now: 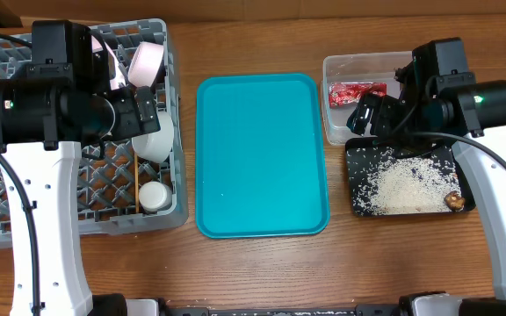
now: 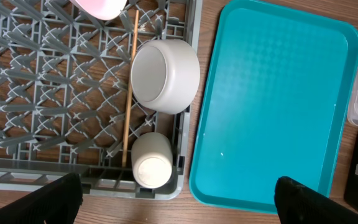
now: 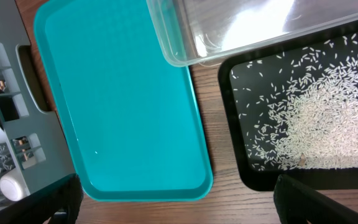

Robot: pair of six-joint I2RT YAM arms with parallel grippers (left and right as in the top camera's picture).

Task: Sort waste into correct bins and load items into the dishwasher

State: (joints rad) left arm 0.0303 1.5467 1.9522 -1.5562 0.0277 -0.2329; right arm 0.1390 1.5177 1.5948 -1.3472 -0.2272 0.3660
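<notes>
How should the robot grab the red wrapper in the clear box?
Pinch the scrunched-up middle of the wrapper, coming straight down from above. It lies inside the clear box, whose walls stand all around it, so coming in from the side would probably bump them. The crinkly folds stick up and should be easy to squeeze.
</notes>
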